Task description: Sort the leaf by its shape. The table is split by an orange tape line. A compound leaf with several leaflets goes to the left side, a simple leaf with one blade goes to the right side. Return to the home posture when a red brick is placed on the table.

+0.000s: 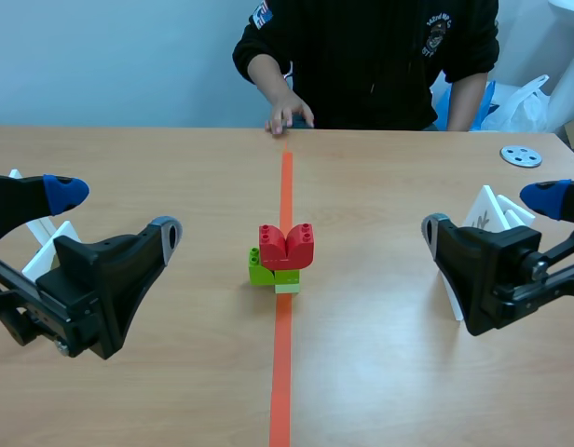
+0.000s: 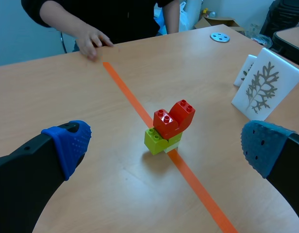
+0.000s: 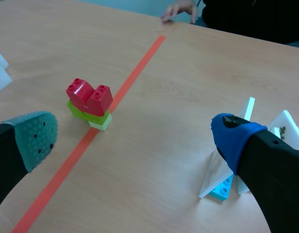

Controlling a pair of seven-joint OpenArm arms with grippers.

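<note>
**Red brick on the tape: the cue to go home.**
The red brick (image 1: 287, 246) tops a small green stack on the tape (image 1: 286, 182), about midway along it. The left gripper (image 1: 116, 210) hangs well left of the tape and the right gripper (image 3: 136, 137) well right of it, both spread wide and holding nothing. I judge the step in hand is the return to home posture, with no grasp needed. The left cards (image 1: 47, 250) and right cards (image 1: 489, 212) stand close by each gripper, so retreat needs care there. Toward the tape there is open room. A person's hand (image 1: 287, 116) rests at the tape's far end.
</note>
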